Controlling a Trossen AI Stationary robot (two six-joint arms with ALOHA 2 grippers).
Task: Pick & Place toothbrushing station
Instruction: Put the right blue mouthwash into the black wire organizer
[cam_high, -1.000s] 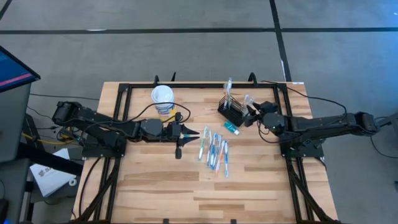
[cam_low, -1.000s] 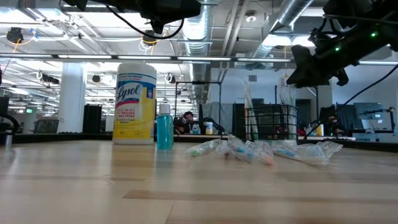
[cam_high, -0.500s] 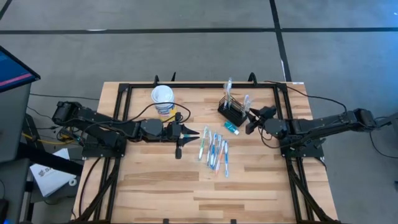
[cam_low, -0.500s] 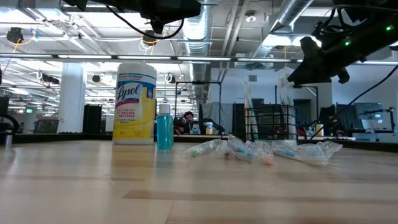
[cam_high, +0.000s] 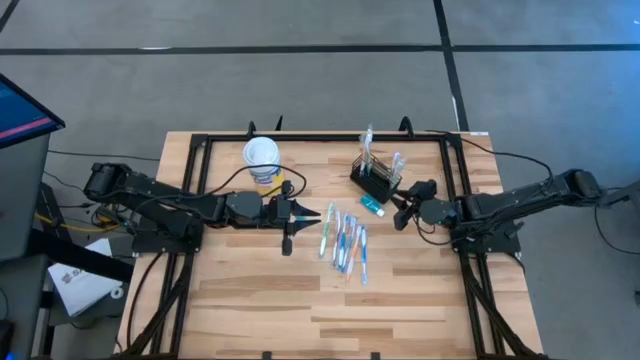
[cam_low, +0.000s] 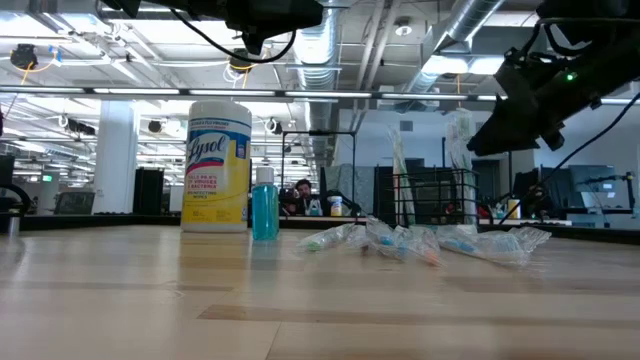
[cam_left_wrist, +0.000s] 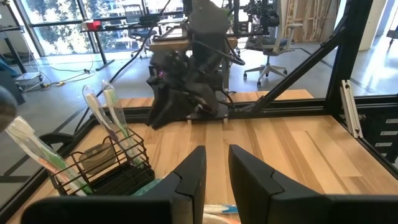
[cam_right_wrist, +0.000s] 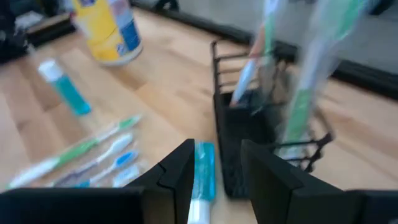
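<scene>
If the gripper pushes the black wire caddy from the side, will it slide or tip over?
The black wire caddy looks light, being open mesh, so it would probably slide on the smooth wooden table. The tall wrapped toothbrushes standing in it may raise its balance, so a high push could tip it.

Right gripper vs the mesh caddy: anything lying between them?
Nearly bare. In the high view only wood separates the right gripper from the caddy; a small teal tube lies just off that line. The right wrist view shows the tube beside the caddy.
</scene>
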